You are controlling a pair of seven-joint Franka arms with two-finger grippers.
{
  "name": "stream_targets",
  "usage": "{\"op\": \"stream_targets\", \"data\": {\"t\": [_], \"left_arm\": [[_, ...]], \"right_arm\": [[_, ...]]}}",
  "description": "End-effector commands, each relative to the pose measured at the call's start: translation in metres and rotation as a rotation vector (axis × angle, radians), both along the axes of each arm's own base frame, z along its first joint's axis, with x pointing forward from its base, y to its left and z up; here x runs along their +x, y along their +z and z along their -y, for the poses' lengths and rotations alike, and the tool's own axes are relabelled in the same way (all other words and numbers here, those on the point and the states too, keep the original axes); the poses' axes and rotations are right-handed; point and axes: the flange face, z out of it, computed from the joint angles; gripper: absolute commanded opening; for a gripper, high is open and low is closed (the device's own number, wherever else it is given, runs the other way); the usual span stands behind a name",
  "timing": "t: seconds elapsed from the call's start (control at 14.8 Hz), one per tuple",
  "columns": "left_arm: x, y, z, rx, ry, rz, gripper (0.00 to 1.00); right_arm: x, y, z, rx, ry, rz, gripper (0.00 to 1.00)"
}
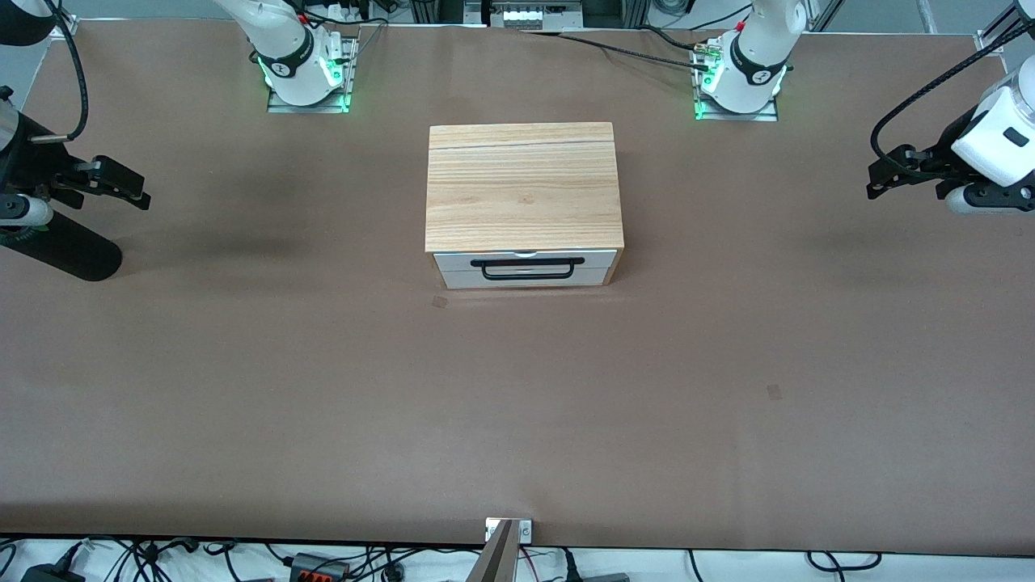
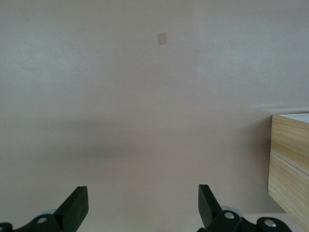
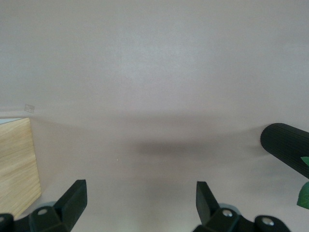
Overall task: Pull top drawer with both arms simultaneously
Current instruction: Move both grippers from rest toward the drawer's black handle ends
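- The top drawer (image 1: 521, 260) shows only its white front and black bar handle (image 1: 527, 268); its inside is hidden.
- The wooden cabinet (image 2: 290, 164) is cut off at the edge in both wrist views.
- Both arms run out of the front view's sides.
- A ribbed black cylinder (image 3: 286, 147) is cropped by the right wrist view's edge.

Top drawer (image 1: 524, 270) shut (handle (image 1: 527, 269) untouched), arms apart.

No readable text, labels, brands or numbers anywhere in any view.
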Motion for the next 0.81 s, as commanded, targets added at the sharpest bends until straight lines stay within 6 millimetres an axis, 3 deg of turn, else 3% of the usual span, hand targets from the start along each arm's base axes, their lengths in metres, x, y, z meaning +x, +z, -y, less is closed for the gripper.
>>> {"op": "stream_targets", "data": {"t": [0.0, 0.54, 0.74], "left_arm": [[0.000, 0.001, -0.002, 0.010, 0.012, -0.007, 1.00], [0.002, 0.002, -0.003, 0.008, 0.007, -0.010, 1.00], [0.006, -0.003, -0.003, 0.005, 0.007, -0.019, 1.00]], "right_arm": [[0.002, 0.005, 0.001, -0.004, 0.001, 0.002, 1.00], [0.003, 0.004, 0.001, -0.008, 0.006, -0.001, 1.00], [0.007, -0.006, 0.000, -0.009, -0.001, -0.024, 1.00]]}}
